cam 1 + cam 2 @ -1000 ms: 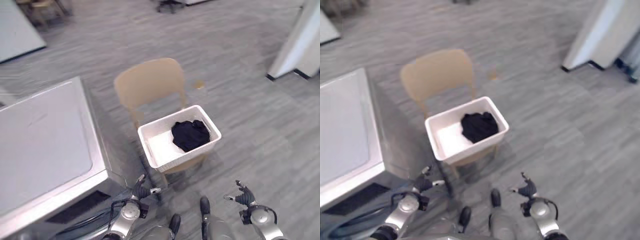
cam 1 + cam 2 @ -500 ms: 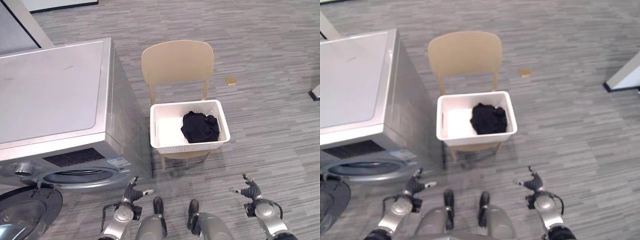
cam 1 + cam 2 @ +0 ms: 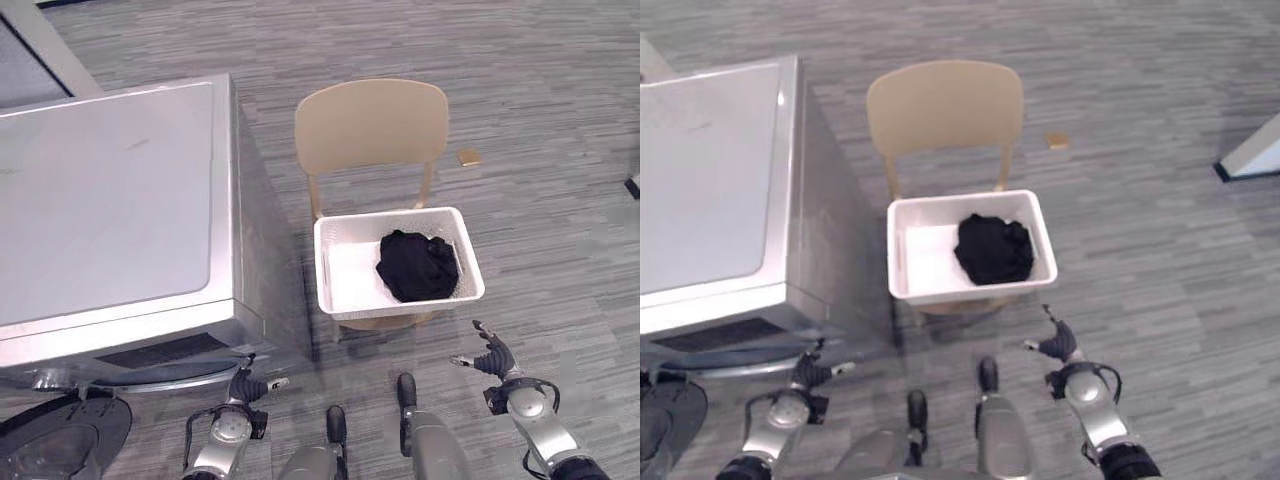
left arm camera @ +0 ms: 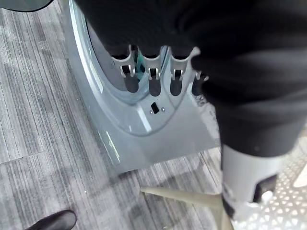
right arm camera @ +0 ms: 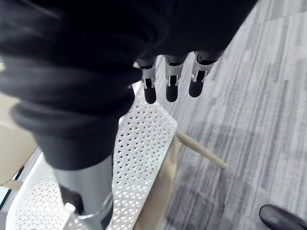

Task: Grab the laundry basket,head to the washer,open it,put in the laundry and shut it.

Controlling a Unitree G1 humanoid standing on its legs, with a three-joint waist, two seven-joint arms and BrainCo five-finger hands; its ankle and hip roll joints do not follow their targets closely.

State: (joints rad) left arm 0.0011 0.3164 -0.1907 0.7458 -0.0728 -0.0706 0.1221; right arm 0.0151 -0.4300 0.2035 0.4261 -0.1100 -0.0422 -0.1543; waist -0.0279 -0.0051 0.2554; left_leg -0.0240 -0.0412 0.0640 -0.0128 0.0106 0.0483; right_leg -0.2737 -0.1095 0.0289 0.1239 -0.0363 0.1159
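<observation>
A white laundry basket [image 3: 400, 306] rests on the seat of a tan chair [image 3: 370, 120], with a black bundle of laundry [image 3: 418, 265] in its right half. The silver washer [image 3: 110, 210] stands left of the chair, and its round door [image 3: 60, 445] hangs open at the lower left. My left hand [image 3: 245, 385] is low before the washer's front [image 4: 144, 110], open and empty. Just short of the basket's near right corner [image 5: 139, 163] is my right hand [image 3: 490, 355], open, its fingers [image 5: 168, 81] not touching it.
A small tan object [image 3: 469, 157] lies on the grey floor right of the chair's backrest. A white wall base [image 3: 1250, 155] shows at the far right. The chair's legs [image 5: 201, 149] splay out under the basket.
The whole picture has shifted, so the camera moved; the washer and chair now look closer and more square. Both hands stay low and open, and the basket stays on the chair.
</observation>
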